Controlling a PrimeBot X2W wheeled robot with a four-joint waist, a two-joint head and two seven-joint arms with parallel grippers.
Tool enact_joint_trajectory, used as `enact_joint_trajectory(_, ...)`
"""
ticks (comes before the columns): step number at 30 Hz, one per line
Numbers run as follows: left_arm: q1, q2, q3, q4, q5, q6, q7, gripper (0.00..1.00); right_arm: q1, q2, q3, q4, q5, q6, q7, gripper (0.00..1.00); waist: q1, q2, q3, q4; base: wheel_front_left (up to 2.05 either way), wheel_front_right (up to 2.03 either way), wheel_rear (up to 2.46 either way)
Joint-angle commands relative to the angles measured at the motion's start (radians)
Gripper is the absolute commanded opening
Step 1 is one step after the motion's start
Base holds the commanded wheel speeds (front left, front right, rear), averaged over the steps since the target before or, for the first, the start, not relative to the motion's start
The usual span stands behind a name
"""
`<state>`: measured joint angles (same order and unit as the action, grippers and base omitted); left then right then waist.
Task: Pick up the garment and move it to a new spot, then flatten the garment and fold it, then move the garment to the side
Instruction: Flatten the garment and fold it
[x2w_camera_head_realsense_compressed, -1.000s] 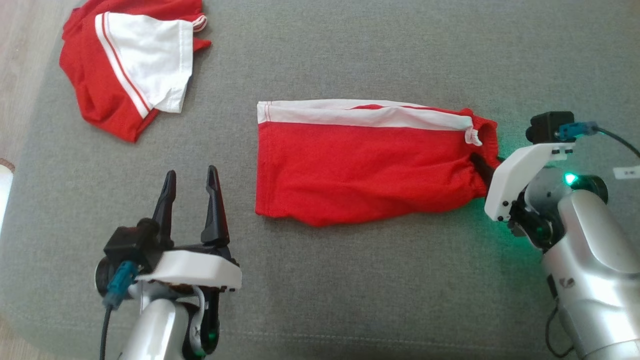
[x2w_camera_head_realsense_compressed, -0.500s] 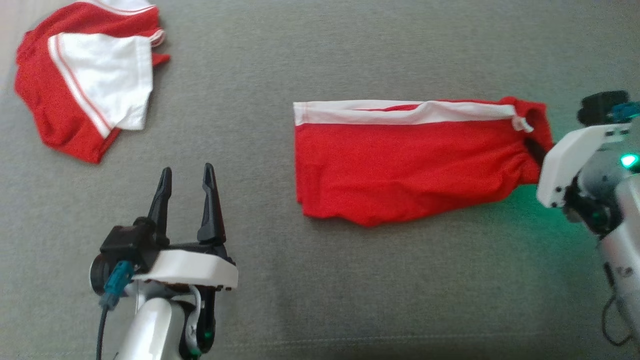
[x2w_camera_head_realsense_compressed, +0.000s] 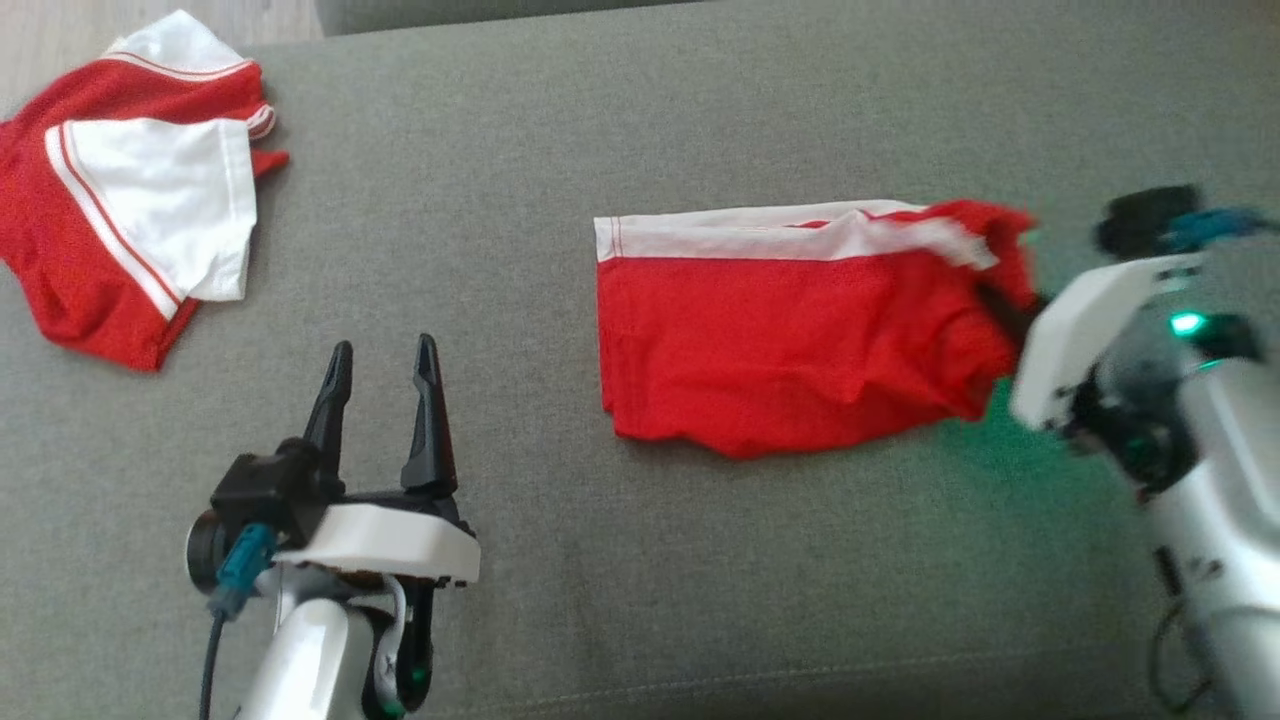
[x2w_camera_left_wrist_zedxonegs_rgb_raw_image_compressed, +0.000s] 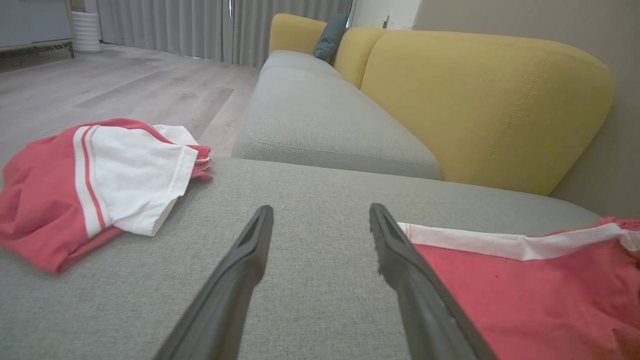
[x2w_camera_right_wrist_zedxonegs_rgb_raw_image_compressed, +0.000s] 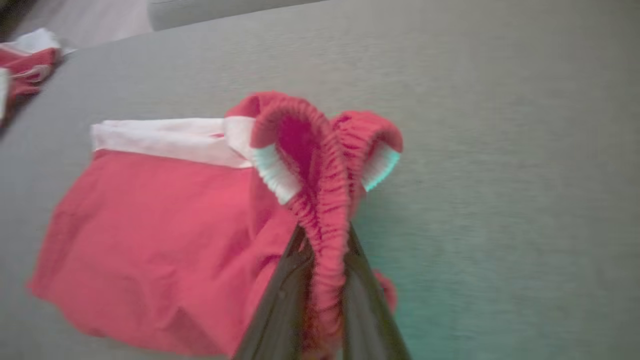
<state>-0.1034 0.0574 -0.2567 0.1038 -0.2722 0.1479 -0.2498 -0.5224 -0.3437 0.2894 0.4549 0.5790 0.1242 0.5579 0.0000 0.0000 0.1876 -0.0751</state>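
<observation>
The garment (x2w_camera_head_realsense_compressed: 120, 220), a red jersey with white sleeves and striped trim, lies bunched at the far left of the grey cushion; it also shows in the left wrist view (x2w_camera_left_wrist_zedxonegs_rgb_raw_image_compressed: 100, 180). Smaller red shorts (x2w_camera_head_realsense_compressed: 790, 350) with a white side stripe lie mid-cushion. My right gripper (x2w_camera_head_realsense_compressed: 1003, 308) is shut on their elastic waistband (x2w_camera_right_wrist_zedxonegs_rgb_raw_image_compressed: 320, 165), which is raised and folded over between the fingers. My left gripper (x2w_camera_head_realsense_compressed: 385, 355) hovers open and empty over bare cushion between the two clothes, its fingers (x2w_camera_left_wrist_zedxonegs_rgb_raw_image_compressed: 240, 270) pointing toward the sofa back.
Everything rests on a wide grey seat cushion (x2w_camera_head_realsense_compressed: 640, 580). A second grey cushion (x2w_camera_left_wrist_zedxonegs_rgb_raw_image_compressed: 320, 125) and yellow backrests (x2w_camera_left_wrist_zedxonegs_rgb_raw_image_compressed: 480, 105) lie beyond. Wooden floor (x2w_camera_left_wrist_zedxonegs_rgb_raw_image_compressed: 125, 95) runs past the cushion's far left edge.
The head view has shifted. My right gripper has shut on the shorts' waistband and lifted it, bunching that end toward the left. The left gripper holds its pose.
</observation>
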Motion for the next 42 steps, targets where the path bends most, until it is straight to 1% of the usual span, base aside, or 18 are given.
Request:
enact_joint_trajectory(1,-0.014,0.002,0.024,-0.023,0.009,-0.004,-0.012,1.00,-0.006,0.012,0.029,-0.055,0.023,0.007,0.007,0.00,0.0000,0.0000,-0.009,0.005,0.00,0.00,0.00)
enact_joint_trajectory(6,-0.013,0.000,0.018,-0.014,0.003,-0.007,-0.012,1.00,-0.008,0.065,0.107,-0.124,0.087,0.007,0.012,0.00,0.0000,0.0000,-0.026,0.028,0.00,0.00,0.00)
enact_joint_trajectory(10,-0.012,-0.001,0.016,-0.015,-0.002,-0.005,-0.012,1.00,-0.022,0.120,0.144,-0.127,0.106,0.007,0.004,0.00,0.0000,0.0000,-0.028,0.055,0.00,0.00,0.00)
enact_joint_trajectory(17,-0.015,-0.003,0.007,-0.012,-0.012,-0.007,-0.012,1.00,-0.062,0.226,0.146,-0.031,0.086,0.007,-0.045,0.00,0.0000,0.0000,-0.025,0.116,0.00,0.00,0.00)
enact_joint_trajectory(24,-0.013,-0.005,0.000,-0.007,-0.020,-0.006,-0.012,1.00,-0.106,0.274,0.103,0.124,0.028,0.007,-0.113,0.00,0.0000,0.0000,-0.020,0.166,0.00,0.00,0.00)
enact_joint_trajectory(25,-0.012,-0.005,0.000,-0.007,-0.021,-0.005,-0.012,1.00,-0.112,0.279,0.096,0.145,0.022,0.007,-0.124,0.19,0.0000,0.0000,-0.019,0.169,0.00,0.00,0.00)
enact_joint_trajectory(26,-0.012,-0.005,0.000,-0.007,-0.022,-0.004,-0.012,1.00,-0.118,0.283,0.090,0.164,0.018,0.007,-0.135,0.41,0.0000,0.0000,-0.018,0.172,0.00,0.00,0.00)
enact_joint_trajectory(27,-0.013,-0.006,-0.001,-0.007,-0.022,-0.004,-0.012,1.00,-0.124,0.286,0.086,0.178,0.018,0.007,-0.146,0.92,0.0000,0.0000,-0.017,0.174,0.00,0.00,0.00)
enact_joint_trajectory(28,-0.013,-0.006,-0.001,-0.007,-0.023,-0.004,-0.012,1.00,-0.129,0.288,0.082,0.188,0.022,0.007,-0.158,1.00,0.0000,0.0000,-0.015,0.176,0.00,0.00,0.00)
enact_joint_trajectory(30,-0.014,-0.006,0.000,-0.007,-0.024,-0.003,-0.012,1.00,-0.138,0.292,0.078,0.203,0.040,0.007,-0.181,1.00,0.0000,0.0000,-0.014,0.177,0.00,0.00,0.00)
enact_joint_trajectory(34,-0.015,-0.006,0.002,-0.006,-0.025,-0.002,-0.012,1.00,-0.148,0.293,0.111,0.194,0.092,0.007,-0.217,1.00,0.0000,0.0000,-0.014,0.174,0.00,0.00,0.00)
enact_joint_trajectory(39,-0.021,-0.007,0.000,-0.005,-0.025,-0.003,-0.012,1.00,-0.165,0.293,0.149,0.176,0.157,0.007,-0.302,1.00,0.0000,0.0000,-0.015,0.156,0.00,0.00,0.00)
enact_joint_trajectory(41,-0.021,-0.007,-0.001,-0.005,-0.024,-0.003,-0.012,1.00,-0.176,0.293,0.152,0.174,0.139,0.007,-0.354,1.00,0.0000,0.0000,-0.018,0.148,0.00,0.00,0.00)
enact_joint_trajectory(42,-0.022,-0.007,0.000,-0.006,-0.023,-0.002,-0.012,1.00,-0.187,0.293,0.140,0.184,0.067,0.007,-0.423,1.00,0.0000,0.0000,-0.022,0.138,0.00,0.00,0.00)
